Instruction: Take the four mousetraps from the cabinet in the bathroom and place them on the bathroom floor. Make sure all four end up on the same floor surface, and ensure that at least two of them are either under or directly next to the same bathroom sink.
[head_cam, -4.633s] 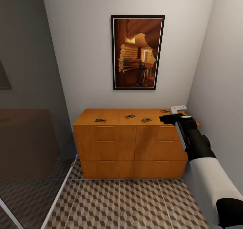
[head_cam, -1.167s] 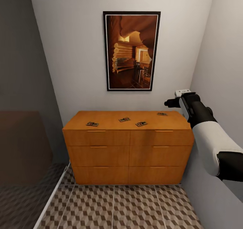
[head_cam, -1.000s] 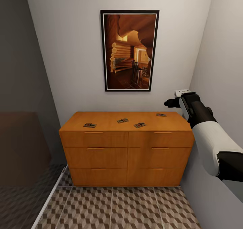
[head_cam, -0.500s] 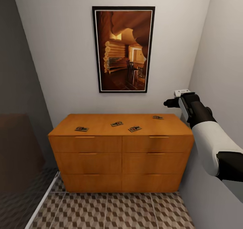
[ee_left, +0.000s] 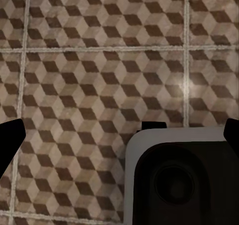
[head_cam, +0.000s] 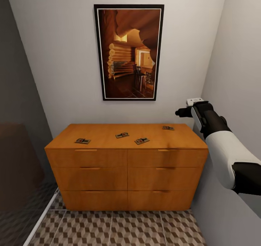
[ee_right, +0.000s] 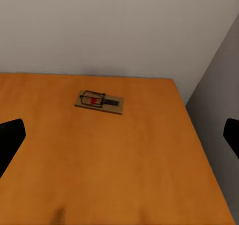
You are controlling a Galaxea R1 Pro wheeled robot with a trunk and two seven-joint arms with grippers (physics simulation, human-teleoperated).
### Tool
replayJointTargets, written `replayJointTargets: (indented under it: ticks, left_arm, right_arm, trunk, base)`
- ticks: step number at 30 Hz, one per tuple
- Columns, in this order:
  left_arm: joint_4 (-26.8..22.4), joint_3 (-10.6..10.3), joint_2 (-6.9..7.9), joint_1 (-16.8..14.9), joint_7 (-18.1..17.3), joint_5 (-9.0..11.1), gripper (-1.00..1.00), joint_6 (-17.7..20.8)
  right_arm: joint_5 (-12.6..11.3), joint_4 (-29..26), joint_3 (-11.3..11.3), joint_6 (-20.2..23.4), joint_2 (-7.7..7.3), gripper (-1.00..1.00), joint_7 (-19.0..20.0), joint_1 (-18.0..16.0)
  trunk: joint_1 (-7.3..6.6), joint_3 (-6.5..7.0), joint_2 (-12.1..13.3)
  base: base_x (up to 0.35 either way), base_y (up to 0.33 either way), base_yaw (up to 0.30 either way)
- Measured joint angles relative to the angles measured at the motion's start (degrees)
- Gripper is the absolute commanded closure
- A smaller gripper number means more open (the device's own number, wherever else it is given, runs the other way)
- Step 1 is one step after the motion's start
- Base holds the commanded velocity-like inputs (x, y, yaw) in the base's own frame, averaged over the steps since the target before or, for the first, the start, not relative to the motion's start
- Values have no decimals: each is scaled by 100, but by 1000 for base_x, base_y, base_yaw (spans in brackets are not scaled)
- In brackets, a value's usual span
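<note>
Four mousetraps lie flat on top of the cabinet (head_cam: 127,166): one near its left front corner (head_cam: 82,141), two near the middle (head_cam: 122,134) (head_cam: 141,141), and one at the back right (head_cam: 168,128). The right gripper (head_cam: 180,112) hangs above the cabinet's right end, and its wrist camera looks down on that last trap (ee_right: 98,101) with the two fingertips far apart, so the claw is open and holds nothing. The left gripper (ee_left: 119,135) is also spread wide, above the bathroom floor (ee_left: 99,60). A framed picture (head_cam: 128,52) hangs on the wall.
</note>
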Motion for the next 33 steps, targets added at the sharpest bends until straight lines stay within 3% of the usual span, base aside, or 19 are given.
replayJointTargets:
  ticks: [33]
  left_arm:
    - [8, -3, 0, 0, -1, 0, -100, 0]
  right_arm:
    - [-13, 70, -7, -250, 27, -100, 26, 0]
  trunk:
    - [0, 0, 0]
  base:
    - [2, -2, 0]
